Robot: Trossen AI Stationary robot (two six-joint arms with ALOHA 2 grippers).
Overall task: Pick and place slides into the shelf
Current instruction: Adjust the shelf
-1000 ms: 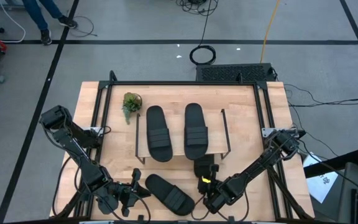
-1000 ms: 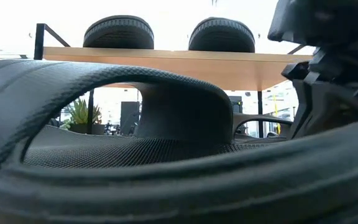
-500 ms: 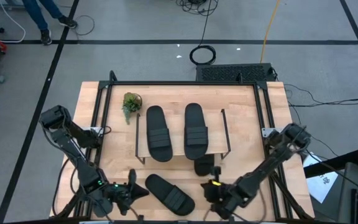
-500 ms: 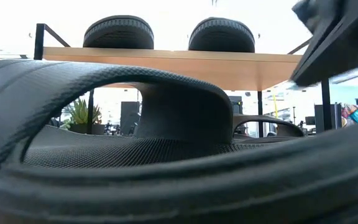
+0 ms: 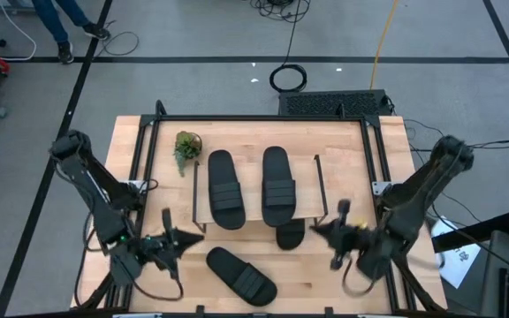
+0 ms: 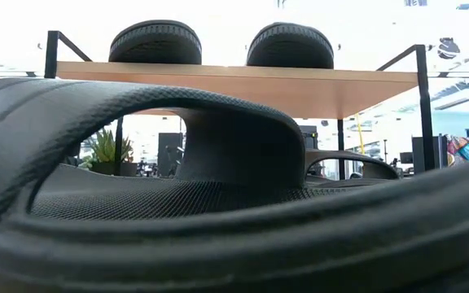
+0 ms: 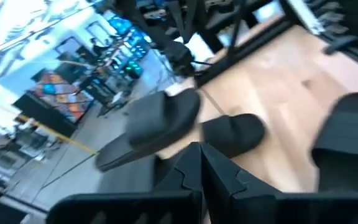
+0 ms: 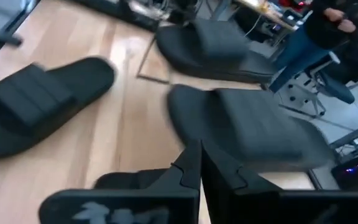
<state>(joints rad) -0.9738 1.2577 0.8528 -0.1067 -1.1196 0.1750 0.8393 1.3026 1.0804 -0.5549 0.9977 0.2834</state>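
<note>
Two black slides (image 5: 225,188) (image 5: 278,184) lie side by side on the shelf's light wood top (image 5: 253,208). A third slide (image 5: 290,234) lies on the table with one end under the shelf's near edge. The fourth slide (image 5: 241,274) lies slantwise on the table near its near edge and fills the low view (image 6: 218,203). My left gripper (image 5: 184,238), shut, hovers left of the fourth slide. My right gripper (image 5: 322,231), shut, hovers right of the third slide. Neither touches anything.
A small green plant (image 5: 186,147) stands on the table left of the shelf. Black wire side frames (image 5: 196,199) (image 5: 321,190) flank the shelf. A black metal frame (image 5: 263,117) runs round the tabletop. Bare wood lies between the fourth slide and my right gripper.
Both arms have drawn back from the table's near edge and risen. My right gripper has left the third slide's near end and swung toward the table's right edge. My left gripper has moved toward the far edge. The slides have stayed in place.
</note>
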